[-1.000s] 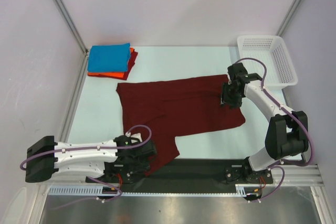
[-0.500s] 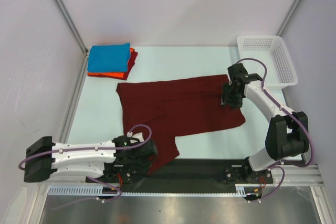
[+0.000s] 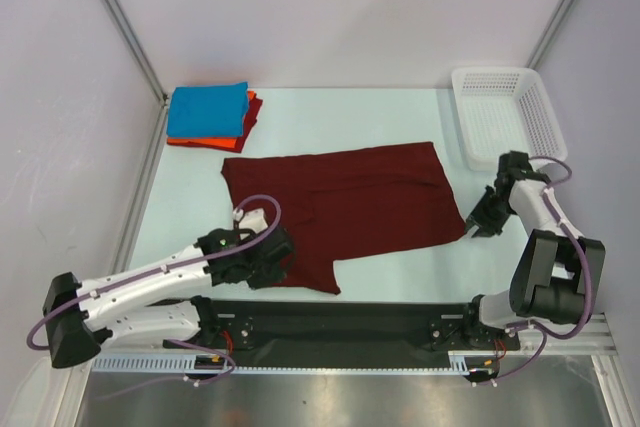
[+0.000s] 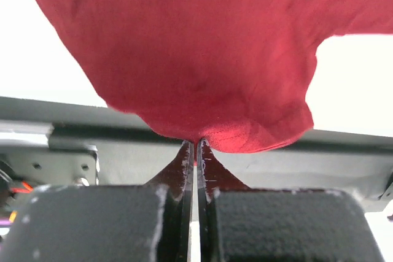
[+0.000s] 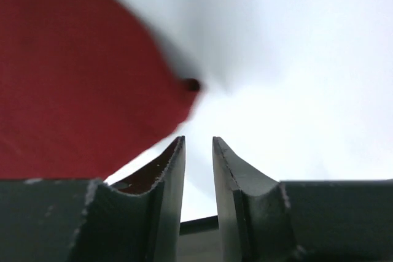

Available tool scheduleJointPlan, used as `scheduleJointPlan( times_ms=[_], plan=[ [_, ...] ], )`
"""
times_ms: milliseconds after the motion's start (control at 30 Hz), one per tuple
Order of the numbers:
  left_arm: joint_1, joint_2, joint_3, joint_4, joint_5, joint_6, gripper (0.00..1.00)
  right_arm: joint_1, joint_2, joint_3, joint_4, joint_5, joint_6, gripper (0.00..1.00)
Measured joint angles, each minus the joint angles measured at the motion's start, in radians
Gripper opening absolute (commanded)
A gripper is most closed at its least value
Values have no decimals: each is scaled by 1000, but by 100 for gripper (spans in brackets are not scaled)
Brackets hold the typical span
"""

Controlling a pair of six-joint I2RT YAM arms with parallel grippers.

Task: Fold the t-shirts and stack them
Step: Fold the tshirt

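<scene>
The dark maroon t-shirt point(image 3: 340, 202) lies spread flat mid-table. My left gripper point(image 3: 268, 259) is at its near left part and is shut on a pinch of the cloth; in the left wrist view the jaws point(image 4: 196, 146) close on the red fabric point(image 4: 196, 47), which is lifted and hangs over them. My right gripper point(image 3: 476, 225) sits just off the shirt's near right corner, jaws slightly apart and empty point(image 5: 198, 142), with the maroon cloth point(image 5: 73, 90) to their upper left. The folded blue t-shirt point(image 3: 207, 109) lies on the orange-red one point(image 3: 200, 142) at the far left.
A white mesh basket point(image 3: 545, 117) stands at the far right, close behind the right arm. A black rail point(image 3: 380, 322) runs along the near edge in front of the arm bases. Grey walls and metal posts bound the table.
My right gripper moved near and right, off the cloth. My left gripper moved away from the near edge, carrying the shirt's near left flap inward.
</scene>
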Motion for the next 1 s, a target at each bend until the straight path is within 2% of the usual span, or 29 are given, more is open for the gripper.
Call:
scheduleJointPlan(
  times_ms=[133,333,633,867,1000],
  plan=[
    [72,18,64,-4,-37,107,0,-80,-7,-69,6,-40,17,27],
    [141,75,113,-5,-42,241,0,-70,33,-71,78,-72,40,22],
    [237,121,170,21,-32,377,0,8,165,-27,148,-73,72,21],
    [266,153,182,38,-10,431,1,39,198,31,170,-71,82,32],
    [282,161,185,48,-2,451,0,34,177,31,148,-57,80,33]
  ],
)
